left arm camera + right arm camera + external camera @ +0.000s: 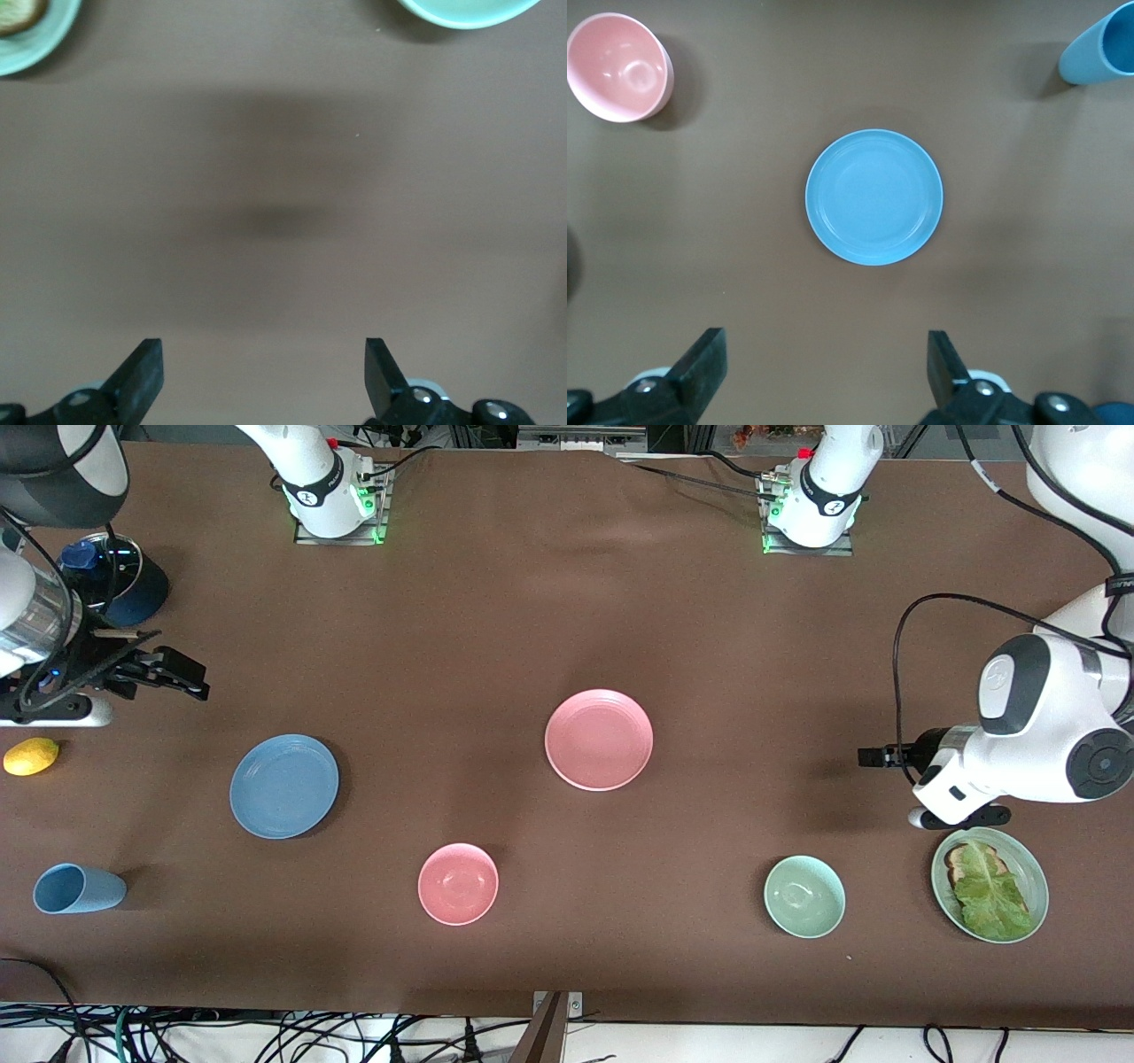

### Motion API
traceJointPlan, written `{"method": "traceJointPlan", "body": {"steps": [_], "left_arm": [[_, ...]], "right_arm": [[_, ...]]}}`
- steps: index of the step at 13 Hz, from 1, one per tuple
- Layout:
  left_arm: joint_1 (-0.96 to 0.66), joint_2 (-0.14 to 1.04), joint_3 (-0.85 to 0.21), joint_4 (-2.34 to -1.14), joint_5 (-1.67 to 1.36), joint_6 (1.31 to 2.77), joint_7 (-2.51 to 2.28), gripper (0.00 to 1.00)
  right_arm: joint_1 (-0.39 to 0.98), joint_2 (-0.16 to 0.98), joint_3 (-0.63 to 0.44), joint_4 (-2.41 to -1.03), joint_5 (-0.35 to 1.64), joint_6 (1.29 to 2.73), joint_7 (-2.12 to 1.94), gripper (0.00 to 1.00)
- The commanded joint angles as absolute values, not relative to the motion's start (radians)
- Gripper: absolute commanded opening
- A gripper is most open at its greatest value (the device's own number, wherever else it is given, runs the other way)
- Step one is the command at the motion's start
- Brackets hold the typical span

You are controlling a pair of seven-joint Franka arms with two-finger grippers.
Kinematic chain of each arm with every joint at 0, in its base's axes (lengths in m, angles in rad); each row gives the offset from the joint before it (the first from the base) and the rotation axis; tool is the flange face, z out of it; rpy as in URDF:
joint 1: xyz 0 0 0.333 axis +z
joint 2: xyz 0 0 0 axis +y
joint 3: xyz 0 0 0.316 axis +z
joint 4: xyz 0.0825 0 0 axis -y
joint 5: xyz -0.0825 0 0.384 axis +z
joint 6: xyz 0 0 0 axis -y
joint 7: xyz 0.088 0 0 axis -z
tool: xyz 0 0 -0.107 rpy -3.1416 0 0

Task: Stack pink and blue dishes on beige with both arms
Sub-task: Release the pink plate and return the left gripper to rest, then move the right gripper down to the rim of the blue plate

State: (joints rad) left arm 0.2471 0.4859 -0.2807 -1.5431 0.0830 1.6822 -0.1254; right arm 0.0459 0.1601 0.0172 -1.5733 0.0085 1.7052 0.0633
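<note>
Blue dish (pixel 873 197): on table (pixel 567 602), toward right arm's end. Pink dish (pixel 599 740): mid-table. Beige plate: not visible. Right end effector (pixel 826 367) and left end effector (pixel 264 376): 2 wide-open, empty. Step: approach; next, likely descend onto rims.

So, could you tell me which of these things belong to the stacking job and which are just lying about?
Job: pink plate; blue plate; left gripper, open over bare table; right gripper, open near the blue plate. No beige plate shows.
Lying about: pink bowl; green bowl; green plate with lettuce and toast; blue cup; lemon.
</note>
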Motion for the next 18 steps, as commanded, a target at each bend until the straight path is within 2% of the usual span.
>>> {"method": "traceJointPlan", "body": {"steps": [1, 5, 10, 15, 18], "left_arm": [[0.255, 0.376, -0.287, -1.574, 0.149, 1.643, -0.037, 1.0], [0.265, 0.243, -0.253, -1.601, 0.111, 1.577, 0.071, 1.0], [0.177, 0.117, -0.146, -1.605, 0.051, 1.575, 0.07, 1.0], [0.04, 0.074, -0.014, -1.592, -0.025, 1.586, 0.069, 1.0], [0.037, 0.069, -0.014, -1.585, -0.023, 1.585, 0.072, 1.0]], "right_arm": [[0.069, 0.247, 0.028, -1.54, -0.047, 1.7, 0.052, 1.0], [0.06, 0.301, 0.023, -1.54, -0.052, 1.715, 0.046, 1.0], [-0.005, 0.334, 0.017, -1.54, -0.06, 1.73, -0.032, 1.0], [-0.043, 0.412, 0.015, -1.542, -0.06, 1.81, -0.093, 1.0], [-0.075, 0.489, 0.017, -1.548, -0.061, 1.909, -0.117, 1.0]]}}
